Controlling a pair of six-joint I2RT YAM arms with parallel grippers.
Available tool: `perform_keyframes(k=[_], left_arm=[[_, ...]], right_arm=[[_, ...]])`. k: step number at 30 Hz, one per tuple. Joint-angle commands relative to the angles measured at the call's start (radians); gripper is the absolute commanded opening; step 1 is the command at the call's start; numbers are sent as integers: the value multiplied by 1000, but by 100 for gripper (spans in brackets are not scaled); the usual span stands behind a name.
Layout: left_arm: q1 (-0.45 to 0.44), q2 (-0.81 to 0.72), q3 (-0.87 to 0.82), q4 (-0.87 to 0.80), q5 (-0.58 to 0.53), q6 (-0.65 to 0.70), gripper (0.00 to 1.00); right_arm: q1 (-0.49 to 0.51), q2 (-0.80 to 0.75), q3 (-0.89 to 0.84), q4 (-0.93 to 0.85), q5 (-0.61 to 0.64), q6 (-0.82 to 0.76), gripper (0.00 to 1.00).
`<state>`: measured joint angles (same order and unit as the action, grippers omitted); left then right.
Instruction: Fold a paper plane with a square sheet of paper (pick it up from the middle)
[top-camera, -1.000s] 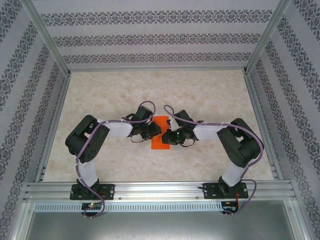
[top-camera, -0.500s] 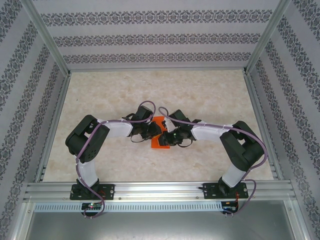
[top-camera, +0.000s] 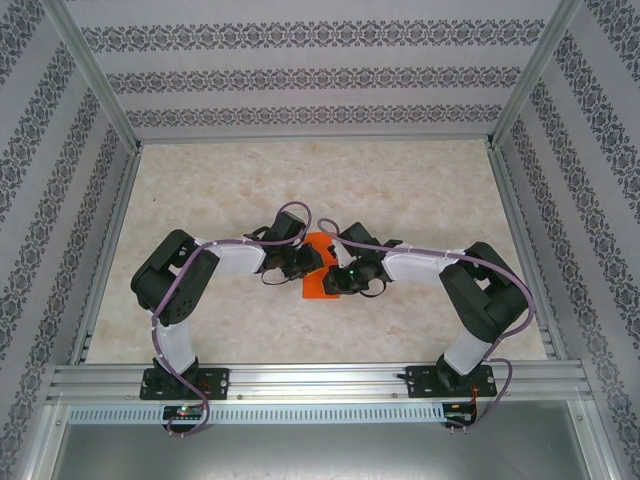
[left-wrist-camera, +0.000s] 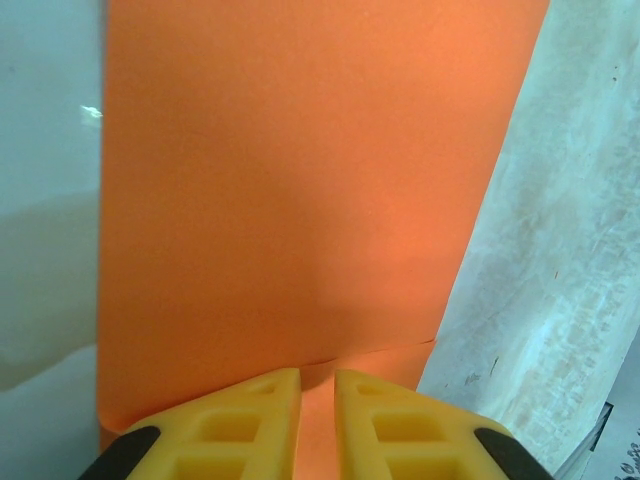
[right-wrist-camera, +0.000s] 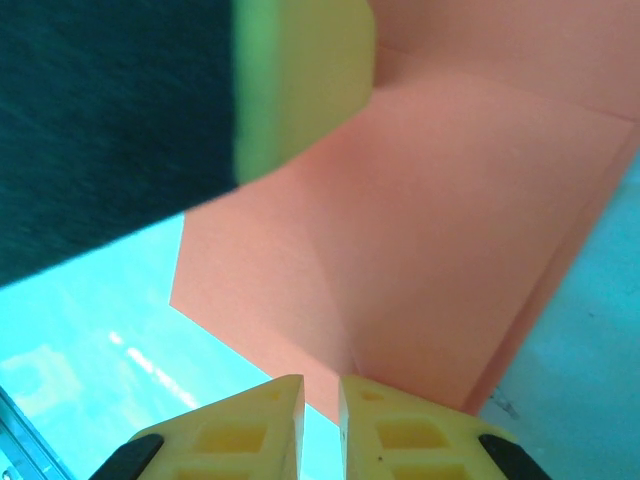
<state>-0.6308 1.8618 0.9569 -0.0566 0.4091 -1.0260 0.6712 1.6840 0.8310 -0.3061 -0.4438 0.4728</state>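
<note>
The square sheet of paper (top-camera: 313, 288) is bright orange and lies folded into a narrow strip at the table's middle, between the two wrists. My left gripper (top-camera: 312, 259) sits on its left side. In the left wrist view the paper (left-wrist-camera: 300, 200) runs between the yellow fingertips (left-wrist-camera: 255, 410), and the left gripper (left-wrist-camera: 317, 405) is slightly open over it. My right gripper (top-camera: 336, 281) comes in from the right. The paper (right-wrist-camera: 430, 230) shows a slanted crease there, and its edge lies by the right gripper (right-wrist-camera: 321, 405).
The marble-patterned table (top-camera: 420, 200) has free room all round the paper. Patterned walls and metal frame rails (top-camera: 110, 250) bound it. A yellow finger of the left gripper (right-wrist-camera: 300, 80) hangs close above the paper in the right wrist view.
My right gripper has shifted a little over the paper. The left arm has stayed where it was.
</note>
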Motion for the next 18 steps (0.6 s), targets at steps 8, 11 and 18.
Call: perform_keyframes(k=[8, 11, 18], left_arm=[[-5, 38, 12, -56, -23, 32, 18], [-5, 40, 9, -60, -24, 33, 18], [-4, 43, 8, -62, -29, 34, 18]], right_arm=[[-21, 33, -70, 45, 30, 27, 17], [-26, 29, -82, 46, 27, 30, 17], [-43, -6, -126, 78, -20, 52, 17]])
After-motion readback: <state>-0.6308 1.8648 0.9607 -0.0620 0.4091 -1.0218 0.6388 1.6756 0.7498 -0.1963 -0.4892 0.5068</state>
